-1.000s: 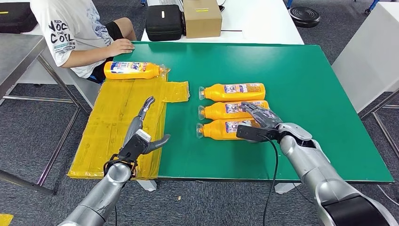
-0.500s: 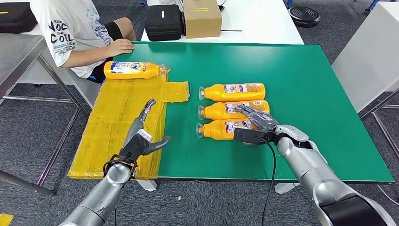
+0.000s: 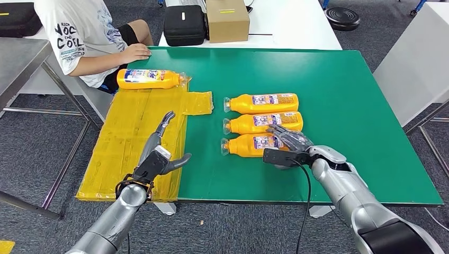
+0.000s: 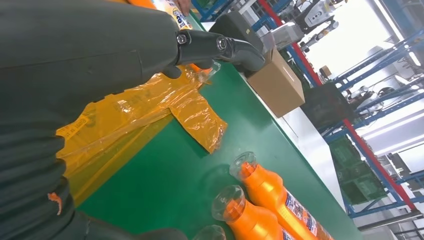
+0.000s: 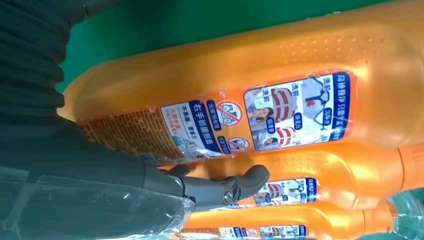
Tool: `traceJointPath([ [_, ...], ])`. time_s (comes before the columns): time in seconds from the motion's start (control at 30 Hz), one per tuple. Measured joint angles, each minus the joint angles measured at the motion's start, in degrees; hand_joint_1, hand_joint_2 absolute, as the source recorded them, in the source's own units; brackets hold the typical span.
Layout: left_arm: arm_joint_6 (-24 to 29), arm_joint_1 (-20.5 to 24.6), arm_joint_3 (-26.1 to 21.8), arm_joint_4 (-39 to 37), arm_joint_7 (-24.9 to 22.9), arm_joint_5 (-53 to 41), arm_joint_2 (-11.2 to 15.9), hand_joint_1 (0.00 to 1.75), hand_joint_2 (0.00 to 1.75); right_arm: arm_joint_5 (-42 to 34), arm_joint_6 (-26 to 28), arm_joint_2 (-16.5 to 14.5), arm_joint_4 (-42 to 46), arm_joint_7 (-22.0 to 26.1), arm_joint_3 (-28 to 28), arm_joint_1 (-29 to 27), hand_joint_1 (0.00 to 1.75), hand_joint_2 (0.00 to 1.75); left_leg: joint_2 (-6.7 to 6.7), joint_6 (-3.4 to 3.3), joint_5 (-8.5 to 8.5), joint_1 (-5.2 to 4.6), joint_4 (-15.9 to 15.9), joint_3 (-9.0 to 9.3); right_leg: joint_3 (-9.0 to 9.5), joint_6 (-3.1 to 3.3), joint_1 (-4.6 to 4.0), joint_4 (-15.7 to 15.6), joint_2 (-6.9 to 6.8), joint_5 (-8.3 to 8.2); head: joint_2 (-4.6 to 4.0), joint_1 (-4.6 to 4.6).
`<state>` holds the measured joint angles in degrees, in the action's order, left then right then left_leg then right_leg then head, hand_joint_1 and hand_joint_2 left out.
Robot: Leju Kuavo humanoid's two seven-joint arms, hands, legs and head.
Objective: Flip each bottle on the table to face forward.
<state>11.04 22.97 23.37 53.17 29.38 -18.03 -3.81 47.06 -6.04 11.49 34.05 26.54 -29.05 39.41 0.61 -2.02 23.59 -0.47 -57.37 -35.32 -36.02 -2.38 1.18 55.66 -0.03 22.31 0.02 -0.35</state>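
Your right hand (image 3: pixel 288 142) lies with fingers spread over the nearest bottle (image 3: pixel 254 145) of three lying back-label-up on the green surface (image 3: pixel 344 95), gripping nothing yet, left hand (image 3: pixel 159 153) open, so all three remain unflipped.

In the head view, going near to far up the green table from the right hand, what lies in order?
Right hand over the nearest bottle → middle bottle → far bottle → black case and cardboard box beyond the table's far edge.

Head view looks down; wrist views sit close, sharing the bottles (image 3: pixel 259 123).
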Motion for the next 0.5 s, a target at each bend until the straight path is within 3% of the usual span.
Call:
traceJointPath([
  [0.5,0.15,-0.59,-0.09,0.02,-0.76,-0.07,0.0,0.0,1.75,-0.07,-2.81,0.47,-1.12,0.02,-0.47,0.8,0.0,1.75,0.0,0.0,0.0,0.0,0.0,0.03,0.02,0.0,0.0,0.0,0.0,0.0,0.0,0.0],
])
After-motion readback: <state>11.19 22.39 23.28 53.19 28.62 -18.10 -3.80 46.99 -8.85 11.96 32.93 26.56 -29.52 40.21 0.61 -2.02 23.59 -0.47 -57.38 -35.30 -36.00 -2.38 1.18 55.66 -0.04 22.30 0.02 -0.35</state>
